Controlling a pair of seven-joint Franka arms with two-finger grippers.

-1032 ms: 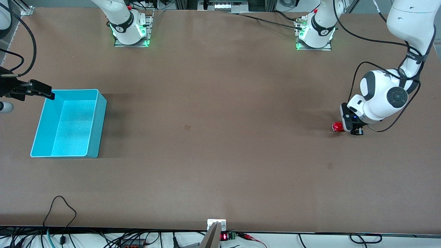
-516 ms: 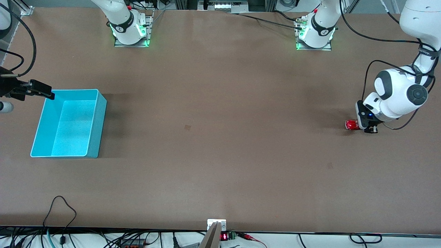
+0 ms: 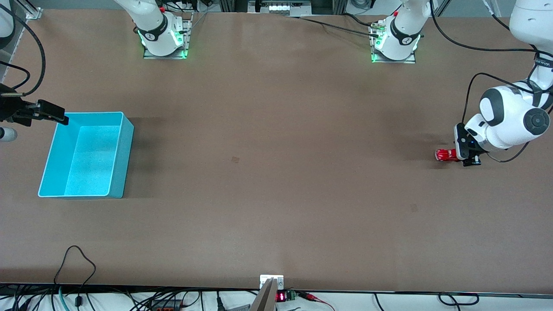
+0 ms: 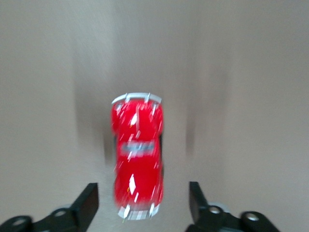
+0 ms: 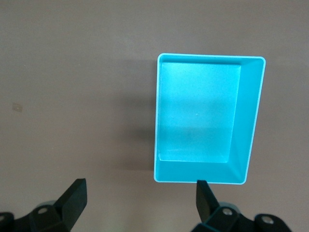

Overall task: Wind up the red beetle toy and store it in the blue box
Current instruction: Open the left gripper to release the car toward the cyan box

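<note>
Toward left arm's end of table: red beetle toy (image 3: 446, 154) on bare table (image 3: 276, 172), nose aimed at blue box (image 3: 84, 155) well apart (likely so wound spring drives it there). Left gripper (image 4: 142, 205) low at toy's tail, fingers apart, seemingly not touching. Right gripper (image 5: 140, 203) waiting wide open high up beside box.

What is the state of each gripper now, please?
Left gripper: open, around the red beetle toy, not gripping.
Right gripper: open, empty, beside the blue box.
</note>
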